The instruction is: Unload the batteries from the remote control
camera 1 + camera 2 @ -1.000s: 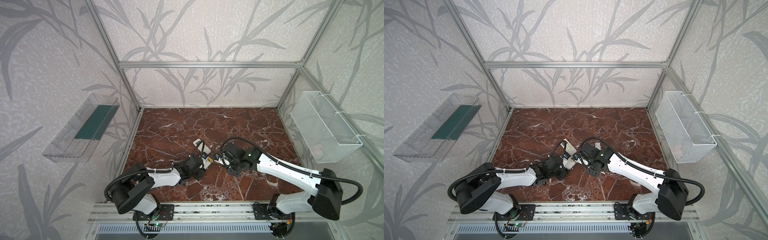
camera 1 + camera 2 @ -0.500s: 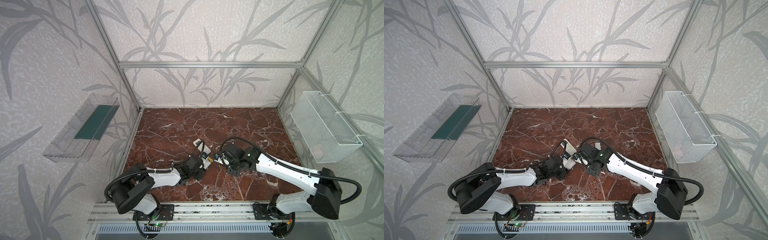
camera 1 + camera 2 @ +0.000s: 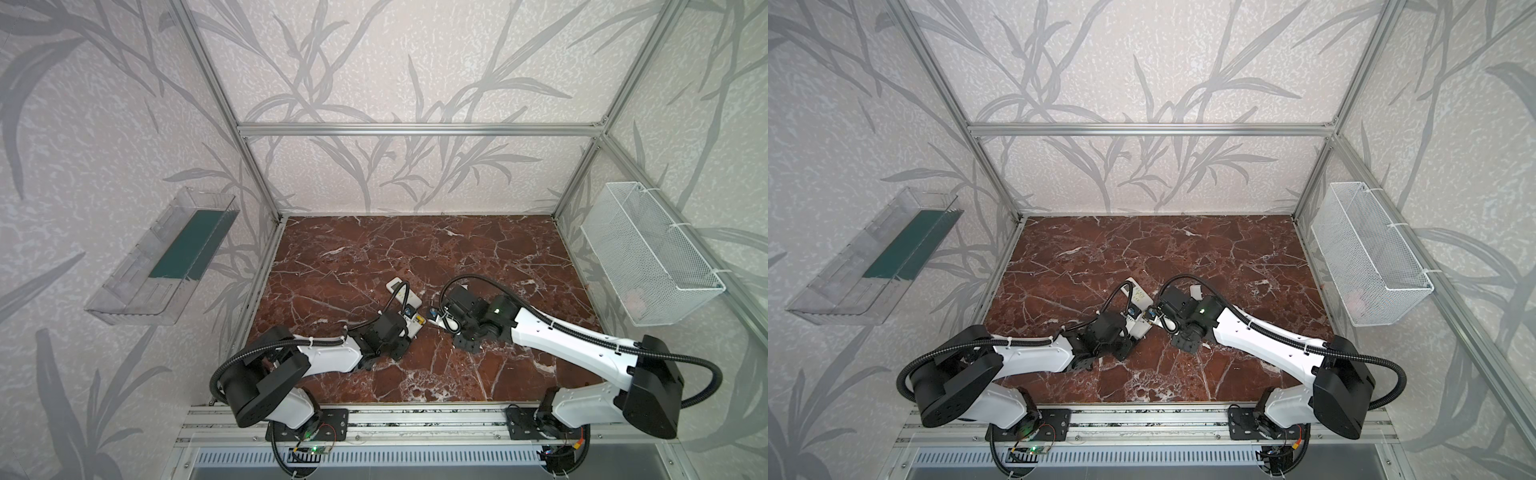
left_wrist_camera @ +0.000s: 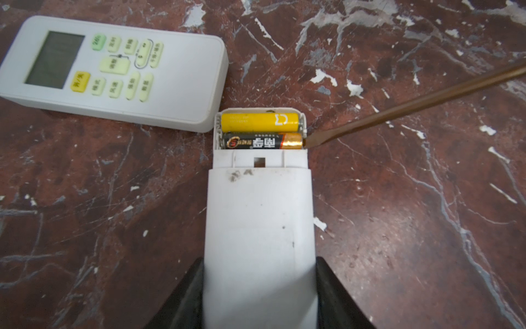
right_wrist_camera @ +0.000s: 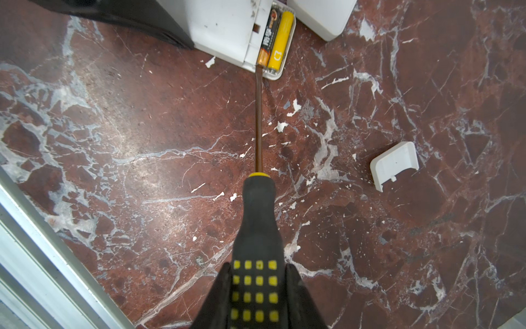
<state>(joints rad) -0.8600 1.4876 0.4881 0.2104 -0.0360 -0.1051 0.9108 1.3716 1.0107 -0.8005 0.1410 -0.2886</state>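
Little shifts since a second ago; left jaws clamp the remote control [image 4: 259, 228], right jaws the screwdriver [image 5: 258, 222], tip at the batteries [image 4: 257, 141] just beyond the left jaws; a slip could fling one away.

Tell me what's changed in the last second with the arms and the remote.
Nothing visibly changed. The left hand still grips the open remote; the right hand still holds the screwdriver, tip at the black battery's end.
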